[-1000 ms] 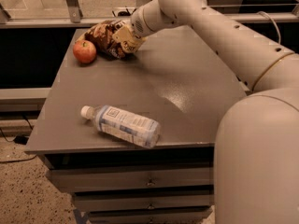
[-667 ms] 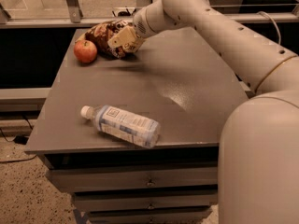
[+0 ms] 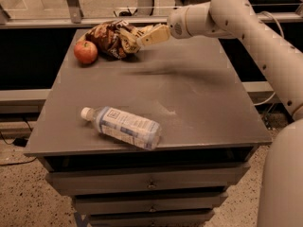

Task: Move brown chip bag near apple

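Observation:
The brown chip bag lies crumpled at the table's far left, its left end touching or almost touching the red apple. My gripper hovers just right of the bag's cream-yellow end, fingers pointing left at it. The fingers are open and hold nothing. The bag rests on the table on its own.
A clear plastic bottle with a white cap lies on its side near the front edge of the grey table. Drawers sit below the tabletop. A metal rail runs behind the table. My arm reaches in from the right.
My gripper was on the bag's right end. It has let go and drawn back to the right. The bag stays beside the apple.

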`<act>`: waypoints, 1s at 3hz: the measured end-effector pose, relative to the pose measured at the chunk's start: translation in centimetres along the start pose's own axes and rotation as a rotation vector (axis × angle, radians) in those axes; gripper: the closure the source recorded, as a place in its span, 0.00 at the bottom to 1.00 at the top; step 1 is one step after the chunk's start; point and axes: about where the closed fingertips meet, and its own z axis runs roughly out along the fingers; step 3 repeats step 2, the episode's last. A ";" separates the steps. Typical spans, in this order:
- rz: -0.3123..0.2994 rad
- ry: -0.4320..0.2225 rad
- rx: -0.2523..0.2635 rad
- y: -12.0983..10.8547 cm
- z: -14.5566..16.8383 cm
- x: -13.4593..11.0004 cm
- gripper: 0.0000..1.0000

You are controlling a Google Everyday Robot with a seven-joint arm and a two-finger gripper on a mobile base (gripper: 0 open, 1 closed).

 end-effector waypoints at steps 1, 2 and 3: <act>-0.035 -0.070 0.079 -5.2 -7.7 1.3 0.00; -0.050 -0.078 0.106 -6.2 -9.4 1.3 0.00; -0.050 -0.078 0.106 -6.2 -9.4 1.3 0.00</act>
